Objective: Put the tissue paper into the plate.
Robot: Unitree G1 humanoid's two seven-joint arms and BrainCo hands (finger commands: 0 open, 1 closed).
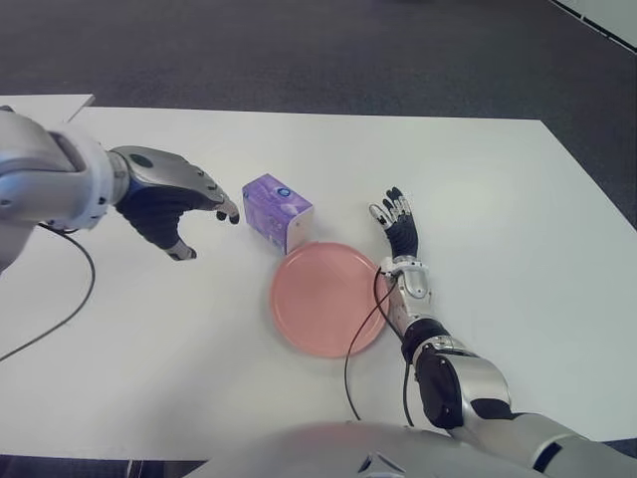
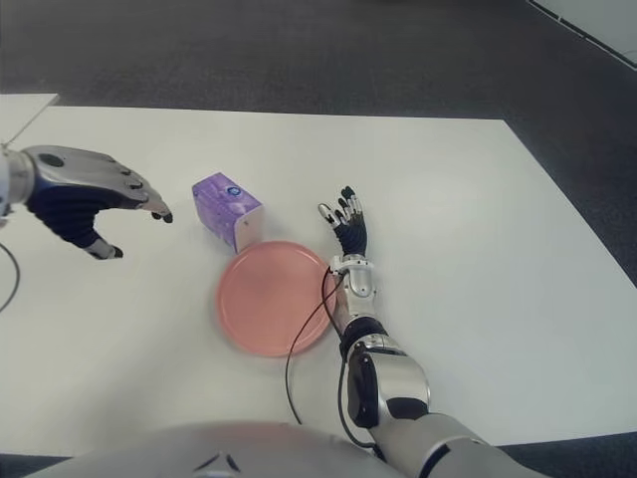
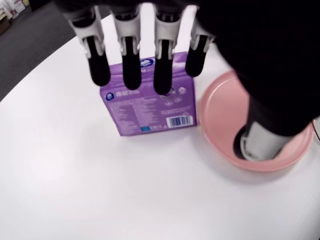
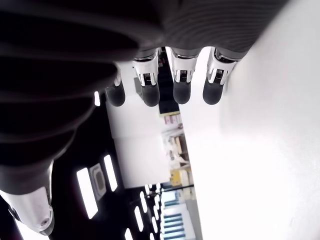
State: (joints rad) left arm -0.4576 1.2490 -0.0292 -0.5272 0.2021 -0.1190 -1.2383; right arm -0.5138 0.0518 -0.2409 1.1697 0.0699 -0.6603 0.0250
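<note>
A white table (image 1: 518,199) fills the scene, its far edge meeting a dark grey carpet (image 1: 299,50) that runs to the back of the room; a second white surface (image 1: 40,101) shows at the far left corner, and a pale strip (image 1: 607,15) crosses the far right corner.

The left hand (image 1: 169,204) hovers above the table, just left of the tissue pack (image 1: 278,211), its fingers (image 3: 127,60) spread and holding nothing. The wrist view shows the fingertips lined up over the pack's top edge, apart from it. The reach is the step in hand, judged from that pose: the pack is not yet grasped.

The pink plate (image 1: 333,299) lies empty near the middle of the table, just on the near side of the pack, its rim next to the pack's near corner; whether they touch cannot be told.

The pack, purple with a white printed side, stands upright on the table, left and far of the plate's centre.

The right hand (image 1: 398,224) shows above the table just right of the plate, fingers straight and holding nothing. A thin black cable (image 1: 363,329) loops from the right arm across the plate's near right rim.

The next move seems to call for the left hand to close across the pack's sides, lift it clear of the rim and carry it a short way near and right onto the plate.
</note>
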